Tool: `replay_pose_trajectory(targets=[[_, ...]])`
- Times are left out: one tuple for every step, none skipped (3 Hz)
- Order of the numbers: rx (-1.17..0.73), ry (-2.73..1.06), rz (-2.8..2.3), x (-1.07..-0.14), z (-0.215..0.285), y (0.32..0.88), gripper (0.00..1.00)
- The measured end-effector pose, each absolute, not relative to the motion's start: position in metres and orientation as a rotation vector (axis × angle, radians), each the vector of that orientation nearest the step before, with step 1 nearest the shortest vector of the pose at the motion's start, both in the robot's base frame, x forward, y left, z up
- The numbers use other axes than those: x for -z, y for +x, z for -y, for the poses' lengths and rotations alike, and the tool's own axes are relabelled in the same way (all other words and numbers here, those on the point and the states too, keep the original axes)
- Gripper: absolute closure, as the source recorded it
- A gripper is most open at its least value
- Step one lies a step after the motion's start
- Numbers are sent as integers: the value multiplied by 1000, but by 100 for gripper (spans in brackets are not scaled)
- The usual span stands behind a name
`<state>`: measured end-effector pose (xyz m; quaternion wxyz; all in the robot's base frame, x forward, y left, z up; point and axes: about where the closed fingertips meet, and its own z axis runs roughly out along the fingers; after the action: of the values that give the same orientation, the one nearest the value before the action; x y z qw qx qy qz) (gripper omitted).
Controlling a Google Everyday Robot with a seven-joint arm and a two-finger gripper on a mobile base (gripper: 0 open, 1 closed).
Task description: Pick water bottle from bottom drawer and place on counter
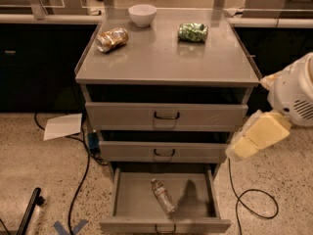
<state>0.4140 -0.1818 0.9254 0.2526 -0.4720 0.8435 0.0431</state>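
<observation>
One water bottle (163, 196) lay on its side in the bottom drawer (131, 202), which stood pulled out. Its cap pointed to approx 11 o'clock and its base to 5, near the tray's ctr. The gripper (257, 136) hung off the cabinet's R side, at 2 o'clock from the bottle, level w/ the top drawer and well apart from the bottle. I couldn't tell how far the claw was open, but it held nothing. On the counter (161, 60) I saw a crushed brown can (112, 39) at 10 o'clock, a green can (192, 32) at 1 and a white bowl (142, 14) at 12, by the back edge. A sheet of paper (62, 126) lay on the floor at the cabinet's 9 o'clock.
</observation>
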Motion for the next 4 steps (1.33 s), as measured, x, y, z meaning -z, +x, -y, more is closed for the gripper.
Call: replay_pose_trajectory(targets=[[-275, -1049, -2269, -905, 159, 450, 0], [-321, -853, -2202, -902, 155, 518, 0], [-288, -800, -2150, -913, 158, 535, 0], [-288, -802, -2150, -913, 158, 534, 0]])
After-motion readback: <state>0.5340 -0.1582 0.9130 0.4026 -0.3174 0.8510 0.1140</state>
